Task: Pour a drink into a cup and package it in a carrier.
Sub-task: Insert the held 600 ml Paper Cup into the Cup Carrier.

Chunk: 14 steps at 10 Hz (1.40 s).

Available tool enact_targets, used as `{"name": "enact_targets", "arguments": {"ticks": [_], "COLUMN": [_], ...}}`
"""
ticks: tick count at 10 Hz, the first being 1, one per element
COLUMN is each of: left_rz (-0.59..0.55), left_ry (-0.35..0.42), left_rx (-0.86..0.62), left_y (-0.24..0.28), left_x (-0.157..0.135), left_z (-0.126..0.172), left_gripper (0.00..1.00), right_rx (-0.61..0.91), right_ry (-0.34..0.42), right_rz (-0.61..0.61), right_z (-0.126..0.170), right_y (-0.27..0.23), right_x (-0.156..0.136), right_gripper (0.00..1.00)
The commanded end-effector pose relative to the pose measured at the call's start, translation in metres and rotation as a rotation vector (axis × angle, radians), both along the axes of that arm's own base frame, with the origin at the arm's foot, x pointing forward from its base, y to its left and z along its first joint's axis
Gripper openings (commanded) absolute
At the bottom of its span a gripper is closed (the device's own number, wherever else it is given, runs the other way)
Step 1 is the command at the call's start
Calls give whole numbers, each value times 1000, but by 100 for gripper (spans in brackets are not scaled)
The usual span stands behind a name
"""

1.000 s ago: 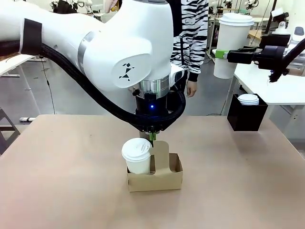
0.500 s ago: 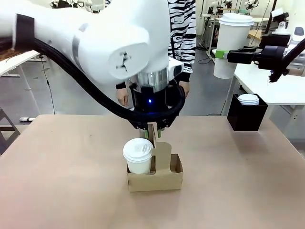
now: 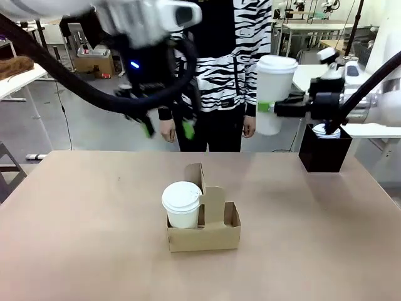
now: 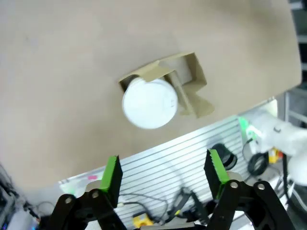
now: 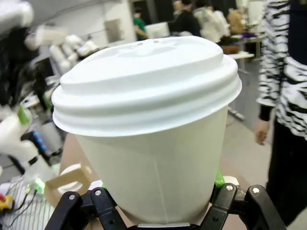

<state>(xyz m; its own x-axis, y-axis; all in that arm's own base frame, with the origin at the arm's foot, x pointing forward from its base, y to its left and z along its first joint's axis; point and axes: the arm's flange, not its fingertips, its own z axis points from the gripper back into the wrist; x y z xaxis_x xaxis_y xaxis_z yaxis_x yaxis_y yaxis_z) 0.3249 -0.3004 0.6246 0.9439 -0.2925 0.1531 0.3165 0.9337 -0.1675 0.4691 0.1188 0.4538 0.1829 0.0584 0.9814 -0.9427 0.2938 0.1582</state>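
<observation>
Clamped on a lidded cup (image 3: 274,84) with the right tool (image 3: 268,108); open and empty at the left tool (image 3: 168,128). Keep level, centre over the free slot (image 3: 229,217) of the carrier (image 3: 207,238), lower gently.

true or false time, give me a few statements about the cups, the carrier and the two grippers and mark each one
1. A lidded cup sits in one slot of the carrier. True.
2. The left gripper is clamped on the carrier's handle tab. False: it hangs open, well above the table and clear of the carrier.
3. The right gripper holds a second cup, white with a lid, in the air. True.
4. Both slots of the carrier are filled. False: the slot on the robot's right side is empty.
</observation>
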Motion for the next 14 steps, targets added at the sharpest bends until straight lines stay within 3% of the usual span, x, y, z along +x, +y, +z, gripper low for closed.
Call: {"name": "enact_targets", "arguments": {"ticks": [1,3,4,6,7,8,9,11,12,13,14], "left_rz": [-182,-290,-283,-460,-515,-561,-460,-491,-500,-560,-637], "left_ry": [32,-28,-131,-257,-274,-301,-245,-271,-266,-331,-341], "left_rx": [-60,-89,-73,-122,-163,-179,-157,-106,-124,-77,-80], "left_y": [72,140,167,201,204,202,198,208,201,213,233], "left_x": [18,37,49,54,54,55,62,62,61,59,59], "left_z": [-7,-17,-29,-65,-76,-84,-86,-76,-87,-96,-109], "left_gripper": [100,100,100,100,100,100,100,100,100,100,100], "right_rx": [-5,3,23,59,35,32,32,32,34,90,138], "right_ry": [-51,-115,-132,-182,-171,-139,-139,-139,-147,-105,-76], "right_rz": [165,328,399,423,375,413,413,413,415,477,528], "right_z": [-13,-39,-53,-75,-78,-68,-68,-68,-77,-81,-85], "right_y": [10,27,34,49,51,48,48,48,49,60,72], "right_x": [-6,-27,-35,-46,-45,-47,-47,-47,-48,-43,-37], "right_gripper": [81,81,81,81,81,81,81,81,81,81,81]}}
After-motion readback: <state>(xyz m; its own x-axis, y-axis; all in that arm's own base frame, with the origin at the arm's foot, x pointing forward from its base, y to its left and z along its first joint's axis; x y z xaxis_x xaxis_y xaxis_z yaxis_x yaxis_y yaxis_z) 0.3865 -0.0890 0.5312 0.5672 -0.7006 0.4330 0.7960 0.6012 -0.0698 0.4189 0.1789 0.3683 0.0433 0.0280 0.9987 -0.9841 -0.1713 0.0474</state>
